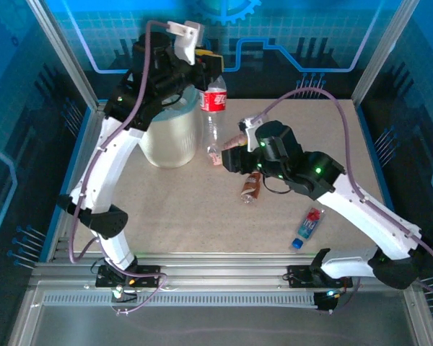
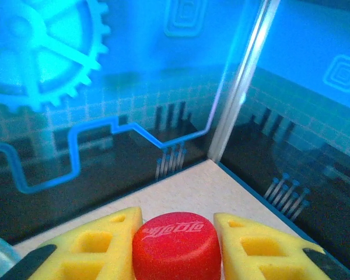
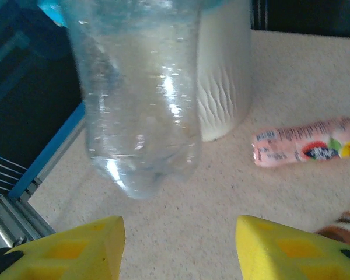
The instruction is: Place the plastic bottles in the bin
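My left gripper (image 2: 176,233) is shut on the red cap (image 2: 176,245) of a clear bottle with a red label (image 1: 214,101). This bottle hangs upright just right of the white ribbed bin (image 1: 169,137), its base off the table. In the right wrist view its clear lower body (image 3: 137,105) hangs ahead of my right gripper (image 3: 178,245), which is open with nothing between its yellow fingers (image 3: 76,251). A pink-labelled bottle (image 3: 306,143) lies on the table beside the bin (image 3: 224,76). Another bottle, brown-labelled (image 1: 251,187), lies under the right arm.
A bottle with a blue cap and red label (image 1: 309,227) lies near the front right of the beige table (image 1: 180,209). Blue enclosure walls and aluminium posts (image 1: 61,58) ring the table. The right arm (image 1: 310,173) stretches across the middle.
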Robot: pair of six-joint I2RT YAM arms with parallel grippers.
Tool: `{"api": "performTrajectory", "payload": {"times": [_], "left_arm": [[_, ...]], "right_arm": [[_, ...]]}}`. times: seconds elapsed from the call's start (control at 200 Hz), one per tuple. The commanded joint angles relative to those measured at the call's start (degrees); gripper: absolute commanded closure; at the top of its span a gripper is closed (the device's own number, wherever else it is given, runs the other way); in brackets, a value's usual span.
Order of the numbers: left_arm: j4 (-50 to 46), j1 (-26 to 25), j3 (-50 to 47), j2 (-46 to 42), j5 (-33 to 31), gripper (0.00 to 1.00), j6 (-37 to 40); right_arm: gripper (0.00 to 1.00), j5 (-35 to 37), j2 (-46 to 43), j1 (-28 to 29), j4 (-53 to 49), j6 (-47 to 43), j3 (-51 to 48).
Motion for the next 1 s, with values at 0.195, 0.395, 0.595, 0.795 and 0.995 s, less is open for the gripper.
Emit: {"api": "performTrajectory", "payload": {"times": [0.195, 0.395, 0.595, 0.795, 0.995], "left_arm": [[19.61, 7.09, -7.21, -4.6, -8.73, 1.0, 5.66], [27.75, 13.1, -7.46, -1.82, -12.93, 1.0, 6.27], [32.62, 18.68, -8.85, 0.45, -14.17, 1.0, 6.1], [39.03, 23.19, -16.71, 1.59, -13.97, 1.0, 5.65], [44.39, 25.44, -26.49, 1.25, -14.64, 1.0, 5.39]], "right_arm": [[0.52, 4.15, 13.16, 5.07, 7.97, -5.8, 18.4], [0.52, 5.24, 17.64, 6.95, 8.43, -6.28, 22.7], [0.52, 6.64, 17.17, 7.54, 7.43, -5.8, 21.34], [0.52, 7.17, 16.41, 7.77, 6.72, -4.99, 19.57], [0.53, 5.09, 19.58, 8.12, 7.04, -4.83, 20.79]]}}
